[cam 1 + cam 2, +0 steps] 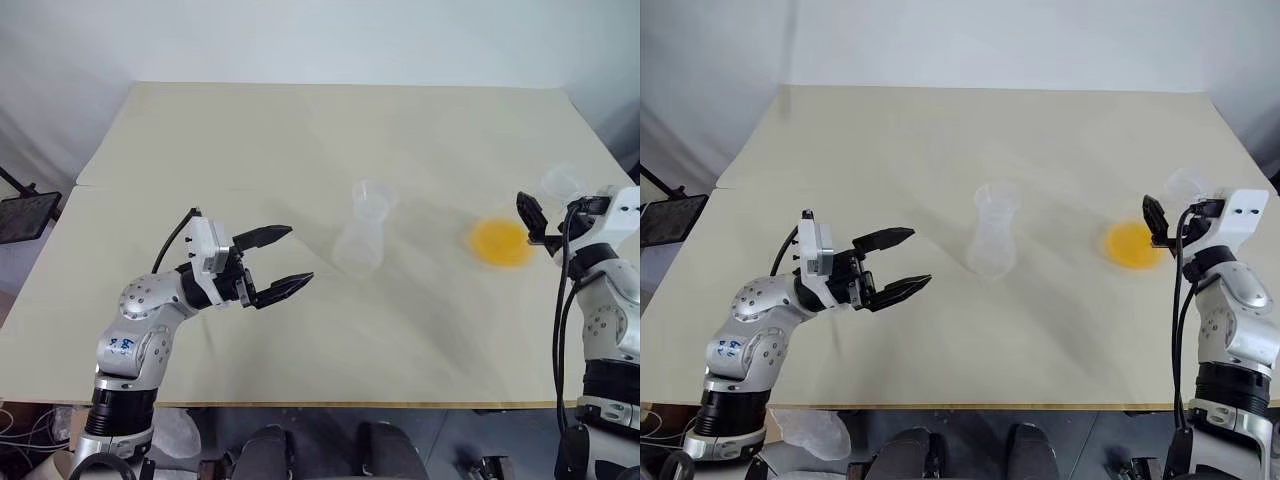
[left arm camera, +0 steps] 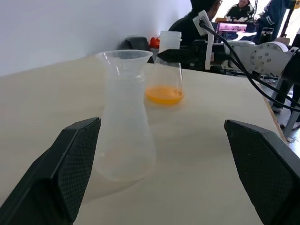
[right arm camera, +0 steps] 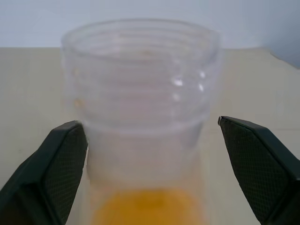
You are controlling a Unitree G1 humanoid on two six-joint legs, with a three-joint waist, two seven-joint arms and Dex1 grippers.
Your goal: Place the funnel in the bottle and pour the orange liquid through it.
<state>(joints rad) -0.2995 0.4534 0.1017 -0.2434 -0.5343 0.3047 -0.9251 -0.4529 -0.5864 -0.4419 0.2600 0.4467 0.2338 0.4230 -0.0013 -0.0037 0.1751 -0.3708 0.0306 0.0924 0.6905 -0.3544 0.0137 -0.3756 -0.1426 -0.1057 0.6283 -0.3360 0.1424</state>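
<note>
Though clear plastic, bottle [image 1: 359, 236] holds flared funnel [image 1: 373, 195].

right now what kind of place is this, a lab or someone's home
Probably a robotics lab or test room, not a home. A bare pale table holds just a clear bottle and a flask of orange liquid, and beyond it the left wrist view shows people seated at a lit screen.

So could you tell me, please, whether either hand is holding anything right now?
Nothing is held. The left hand is open short of the bottle; the right hand is open around the neck of the flask holding the orange liquid.
</note>
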